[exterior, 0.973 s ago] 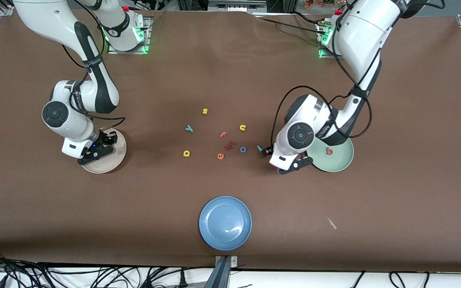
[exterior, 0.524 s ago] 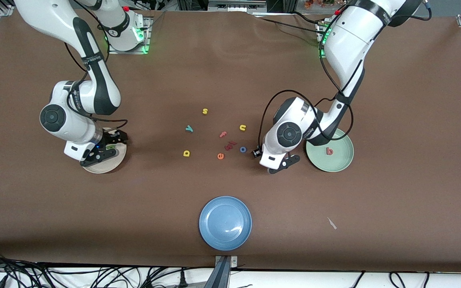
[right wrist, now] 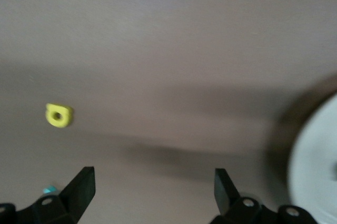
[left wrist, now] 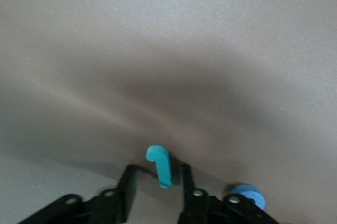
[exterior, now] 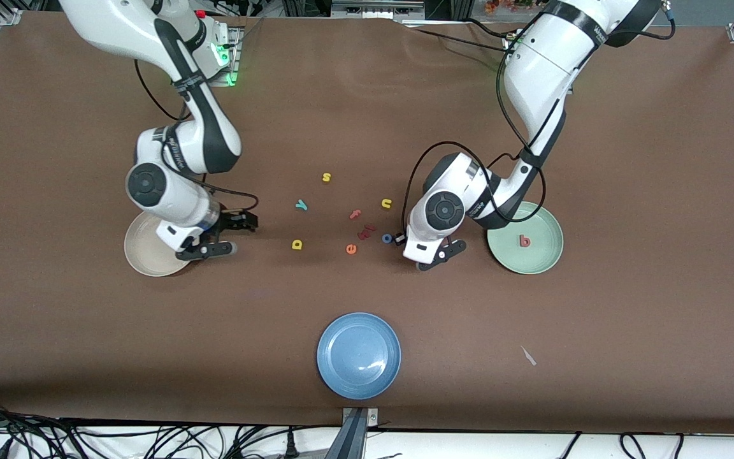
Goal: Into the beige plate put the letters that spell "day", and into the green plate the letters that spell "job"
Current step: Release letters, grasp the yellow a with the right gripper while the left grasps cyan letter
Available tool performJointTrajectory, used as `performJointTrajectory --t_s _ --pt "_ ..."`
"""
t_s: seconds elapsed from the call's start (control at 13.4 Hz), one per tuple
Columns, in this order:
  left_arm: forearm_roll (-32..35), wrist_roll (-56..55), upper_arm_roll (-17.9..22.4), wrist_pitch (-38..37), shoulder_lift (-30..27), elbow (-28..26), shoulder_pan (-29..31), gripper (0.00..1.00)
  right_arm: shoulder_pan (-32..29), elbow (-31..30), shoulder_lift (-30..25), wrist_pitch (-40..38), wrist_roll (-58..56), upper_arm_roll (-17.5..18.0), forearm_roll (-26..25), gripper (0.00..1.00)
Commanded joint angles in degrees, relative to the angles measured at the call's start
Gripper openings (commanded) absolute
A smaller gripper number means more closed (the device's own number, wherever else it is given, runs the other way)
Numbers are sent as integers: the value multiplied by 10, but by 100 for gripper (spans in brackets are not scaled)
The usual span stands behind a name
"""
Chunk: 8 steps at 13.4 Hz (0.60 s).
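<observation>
The teal j (left wrist: 160, 166) lies on the table between the fingers of my left gripper (exterior: 399, 241) (left wrist: 157, 182). The jaws are narrowed around it, with a thin gap on each side. The blue o (exterior: 387, 238) (left wrist: 247, 195) sits just beside that gripper. The salmon b (exterior: 524, 240) lies in the green plate (exterior: 532, 217). My right gripper (exterior: 223, 237) (right wrist: 152, 187) is open and empty, low over the table between the beige plate (exterior: 141, 252) and the yellow a (exterior: 297, 244) (right wrist: 59, 115). The teal y (exterior: 301, 204) lies farther from the front camera. The right hand hides the d.
Near the table's middle lie a yellow s (exterior: 326, 177), a yellow n (exterior: 387, 203), a reddish f (exterior: 355, 214), a dark red letter (exterior: 366, 231) and an orange e (exterior: 351, 248). A blue plate (exterior: 359, 376) stands near the front edge. A pale scrap (exterior: 528, 356) lies nearby.
My right gripper opened over the beige plate, left the green d there and moved off toward the yellow a. My left gripper moved from the green plate's edge to the j and narrowed.
</observation>
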Motion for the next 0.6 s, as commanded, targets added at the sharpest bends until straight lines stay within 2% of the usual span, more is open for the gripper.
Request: performJointTrajectory --t_s 0.0,0.3,0.52 --pt "-5 5 5 -3 13 9 -3 0 40 69 54 2 94 0 10 100" --pt "-4 33 7 -16 -1 15 14 0 69 130 99 2 171 0 11 100" --pt "-4 103 9 -91 -27 18 48 0 81 161 134 2 209 0 8 100"
